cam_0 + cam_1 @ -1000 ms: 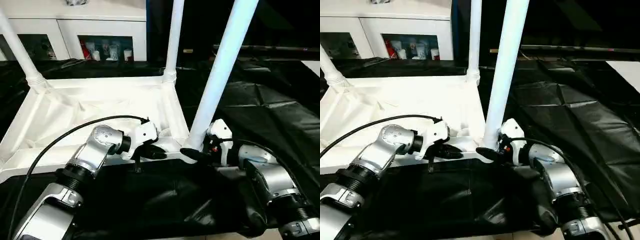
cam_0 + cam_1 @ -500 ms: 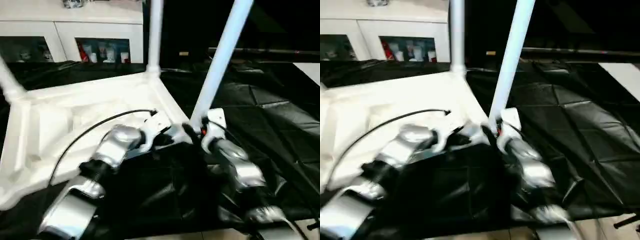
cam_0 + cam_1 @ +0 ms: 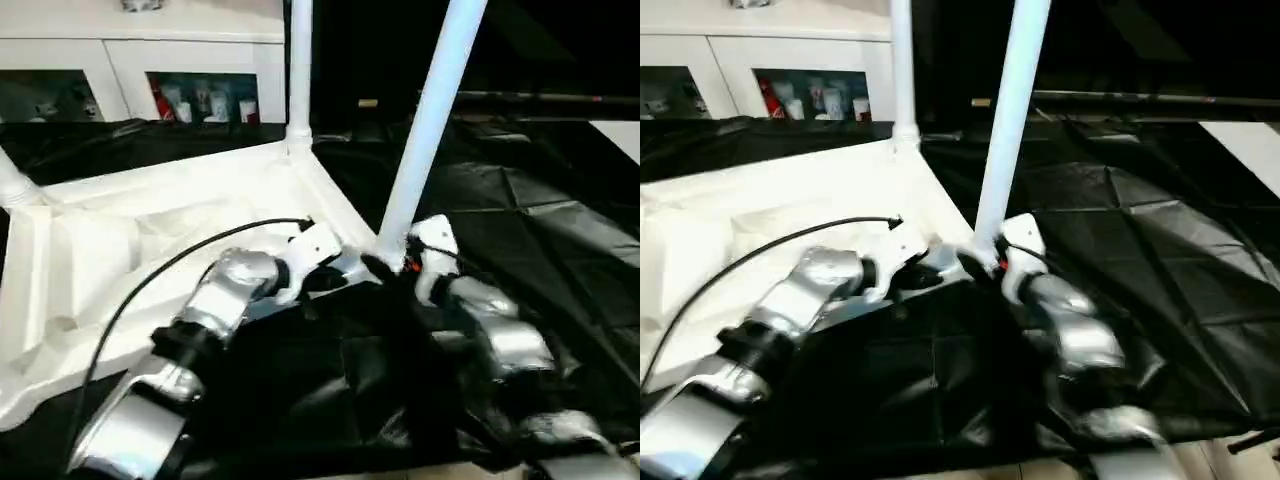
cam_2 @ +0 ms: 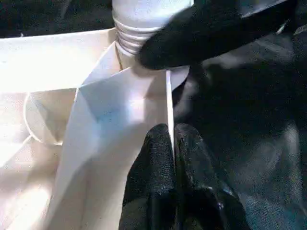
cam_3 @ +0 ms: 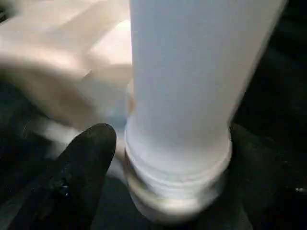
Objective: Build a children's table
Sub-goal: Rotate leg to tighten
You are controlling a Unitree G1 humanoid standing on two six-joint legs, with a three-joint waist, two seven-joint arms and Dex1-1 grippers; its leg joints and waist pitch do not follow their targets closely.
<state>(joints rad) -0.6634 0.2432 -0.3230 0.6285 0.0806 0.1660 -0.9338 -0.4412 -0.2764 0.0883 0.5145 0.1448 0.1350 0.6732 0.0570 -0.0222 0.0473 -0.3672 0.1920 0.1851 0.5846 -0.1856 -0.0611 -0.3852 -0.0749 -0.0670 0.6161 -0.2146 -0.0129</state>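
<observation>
Your left pincer (image 4: 170, 143) pinches the upturned children's table (image 3: 120, 240) rim wall; right pincer (image 5: 163, 158), fingers spread, straddles the near-corner leg (image 3: 425, 130) base.

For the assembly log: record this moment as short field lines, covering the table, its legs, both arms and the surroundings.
table: children's table upside down on the black cloth
legs: near leg upright in its corner socket; two more stand at other corners
left gripper: jaws shut on the tabletop's edge wall beside that socket
right gripper: jaws straddle the near leg's base, one on each side
background: white cabinet with glass doors
</observation>
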